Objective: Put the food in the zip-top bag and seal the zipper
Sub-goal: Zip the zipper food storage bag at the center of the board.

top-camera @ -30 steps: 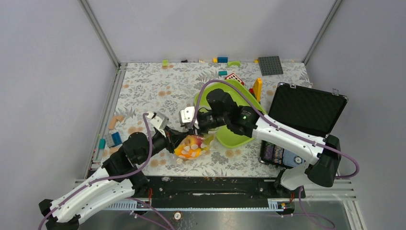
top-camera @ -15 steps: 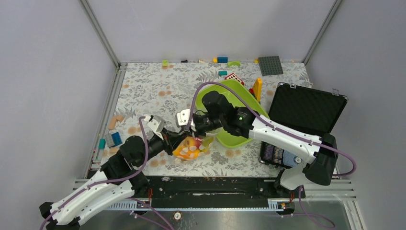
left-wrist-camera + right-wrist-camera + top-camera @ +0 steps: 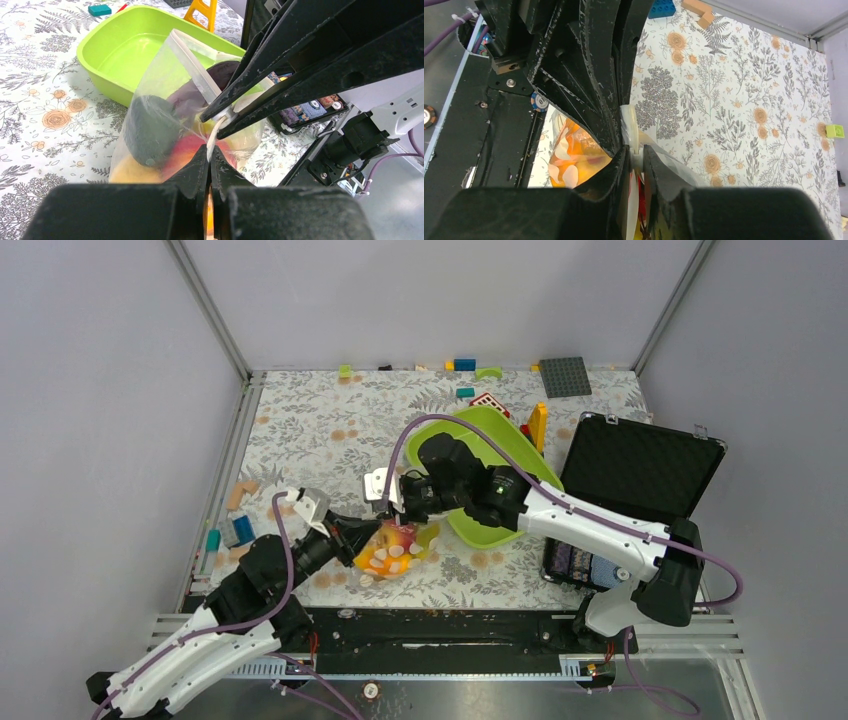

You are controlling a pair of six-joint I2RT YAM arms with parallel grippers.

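From the left wrist, you lose the near end of the zip-top bag (image 3: pixel 160 85) behind the left claw (image 3: pixel 209 152), and the right claw (image 3: pixel 216 120) covers its right side. The food (image 3: pixel 150 130) reads only as blurred dark, red and yellow shapes. The zipper (image 3: pixel 192 62) is hidden where the claws meet; from above it is too small to judge whether it's closed.

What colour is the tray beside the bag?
Lime green; the tray shows best in the left wrist view.

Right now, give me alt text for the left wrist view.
The left gripper and right gripper are both shut on the zipper of the bag, tips nearly meeting. Food lies inside; a green tray sits behind.
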